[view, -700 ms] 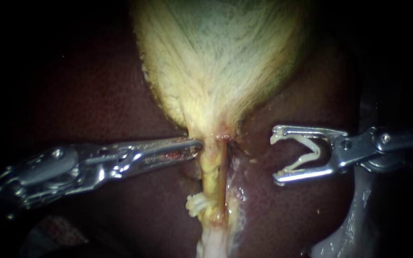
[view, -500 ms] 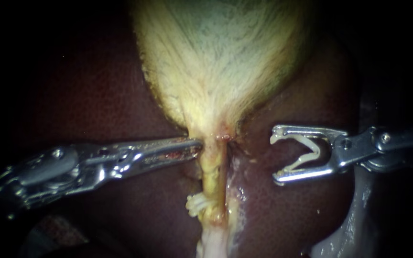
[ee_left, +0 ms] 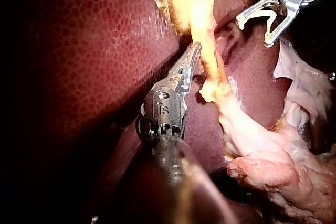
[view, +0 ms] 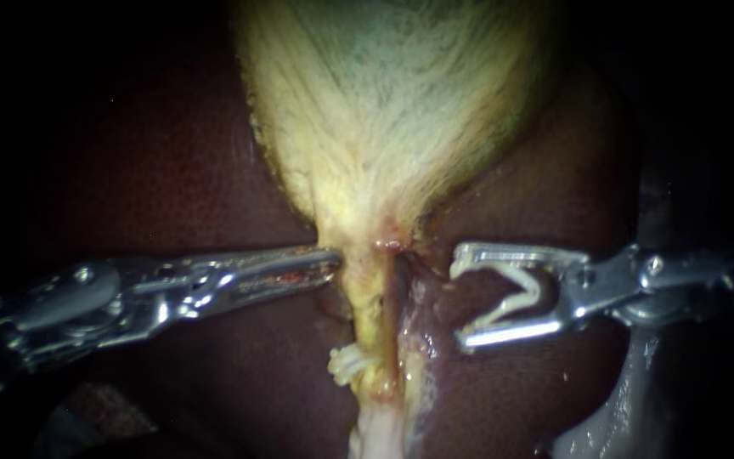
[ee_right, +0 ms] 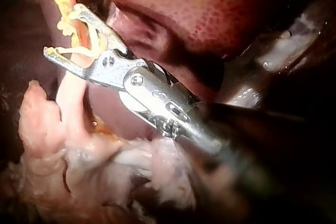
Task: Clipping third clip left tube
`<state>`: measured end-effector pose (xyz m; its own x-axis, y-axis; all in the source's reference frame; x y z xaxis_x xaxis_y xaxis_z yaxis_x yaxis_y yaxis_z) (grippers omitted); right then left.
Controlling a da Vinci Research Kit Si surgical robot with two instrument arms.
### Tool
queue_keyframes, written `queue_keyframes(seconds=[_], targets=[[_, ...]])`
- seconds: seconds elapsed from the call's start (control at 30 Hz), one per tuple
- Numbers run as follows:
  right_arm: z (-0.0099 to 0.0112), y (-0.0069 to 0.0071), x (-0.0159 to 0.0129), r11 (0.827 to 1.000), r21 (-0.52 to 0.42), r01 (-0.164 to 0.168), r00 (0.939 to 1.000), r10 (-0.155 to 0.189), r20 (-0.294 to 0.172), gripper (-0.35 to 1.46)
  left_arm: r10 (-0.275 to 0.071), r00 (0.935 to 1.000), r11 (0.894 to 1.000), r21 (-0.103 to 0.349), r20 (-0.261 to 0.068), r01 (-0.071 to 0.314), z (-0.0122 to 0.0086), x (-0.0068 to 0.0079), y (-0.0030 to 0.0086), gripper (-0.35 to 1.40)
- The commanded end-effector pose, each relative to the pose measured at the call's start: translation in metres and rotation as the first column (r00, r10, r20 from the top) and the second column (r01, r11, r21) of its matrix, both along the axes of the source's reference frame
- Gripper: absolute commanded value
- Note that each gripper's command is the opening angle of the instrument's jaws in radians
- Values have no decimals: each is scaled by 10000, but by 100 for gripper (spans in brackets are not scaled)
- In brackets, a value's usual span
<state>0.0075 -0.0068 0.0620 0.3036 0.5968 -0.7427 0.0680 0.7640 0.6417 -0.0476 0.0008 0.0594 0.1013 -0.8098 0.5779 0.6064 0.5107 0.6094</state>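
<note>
Two instruments flank the left tube (view: 374, 310) in the endoscope view. The tube descends from the neck of the gallbladder (view: 392, 110) over the dark liver (view: 172, 170). The left instrument (view: 333, 257) is laid with its jaws closed on the tube's side just below the neck. The right instrument (view: 459, 299) is held near the tube's other side, clear of it. Its jaws are spread wide yet bear from both sides on the legs of a white clip (view: 539, 285). Lower on the tube a small white body (view: 346, 365) is carried, apparently a clip already seated.

Left wrist view: the closed jaws are shown gripping the tube (ee_left: 207, 51), with the loaded clip (ee_left: 270, 17) beyond it. If the clip were advanced too shallowly, only part of the tube's width would probably be caught. If it were driven too deep or tilted, the pale strand (view: 415, 327) beside the tube, or the liver, could be taken in. If the left tip slipped, the tube might swing away from the mouth.

Right wrist view: the clip's (ee_right: 94, 38) mouth is pointed at the tube. Its long axis is set in line with the shaft and across the tube's own. Whether the tube has entered the mouth cannot be told here.
</note>
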Motion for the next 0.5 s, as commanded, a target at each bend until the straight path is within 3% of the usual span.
queue_keyframes(seconds=[0.03, 0.23, 0.5], targets=[[2, -3, 5, 9999, 149, 15, 10000, -15, 30, 58, -8, 10000, 10000, -17, -1, 8, -1, 3, 0, -35], [19, -16, 37, 9971, 756, 17, 9999, -26, 125, 56, -32, 10000, 10000, -24, -26, 32, -4, 10, -2, -35], [49, -18, 49, 9950, 996, -28, 9998, 7, 213, 54, -81, 10000, 10000, -21, -56, 81, -16, 5, -6, -35]])
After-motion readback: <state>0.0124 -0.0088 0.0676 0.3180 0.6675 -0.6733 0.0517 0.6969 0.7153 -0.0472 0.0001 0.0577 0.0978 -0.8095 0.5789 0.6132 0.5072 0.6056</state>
